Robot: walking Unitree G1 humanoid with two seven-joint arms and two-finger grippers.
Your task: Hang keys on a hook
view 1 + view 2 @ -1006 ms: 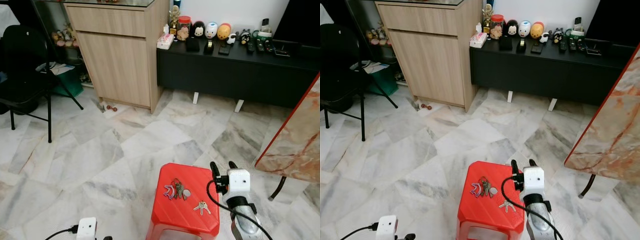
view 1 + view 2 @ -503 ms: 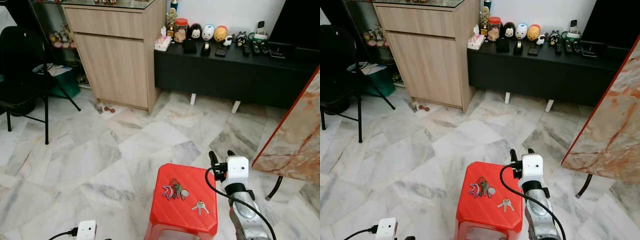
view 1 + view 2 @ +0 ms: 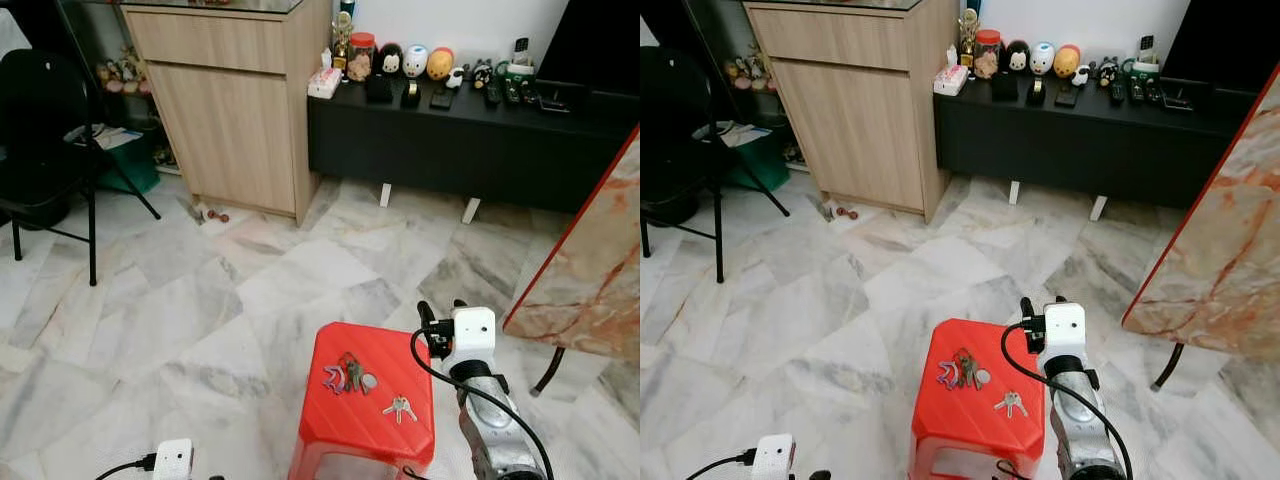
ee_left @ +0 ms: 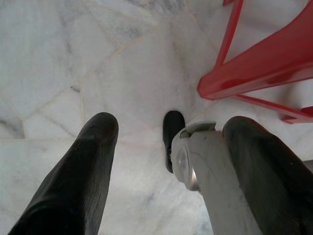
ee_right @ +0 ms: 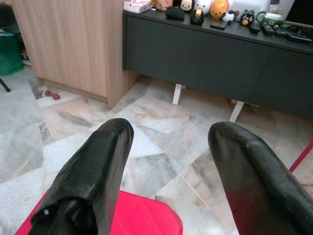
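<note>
In the left eye view we see a red stool (image 3: 365,400) on the marble floor (image 3: 180,300). On its seat lie two sets of keys: a bigger bunch of keys (image 3: 347,376) near the middle, and a small set of keys (image 3: 399,406) a little to the right of it, apart from the first. Our right gripper (image 3: 441,307) is beside the right edge of the stool, raised above the floor, and it touches nothing. Behind, there is a wooden cabinet (image 3: 235,105) and a low black desk (image 3: 470,135) with small figures on top. A black chair (image 3: 45,140) stands at the far left.

In the right eye view the same bunch of keys lies on the stool, and the right arm stands close to the stool's right side.

In the left wrist view our left gripper (image 4: 171,142) hangs low over the floor, the two black fingers (image 4: 93,147) wide apart, holding nothing. The leg of the stool is near it.

In the right wrist view the right gripper's fingers (image 5: 102,156) are spread wide and empty, above the stool's far edge, pointing toward the black desk.
</note>
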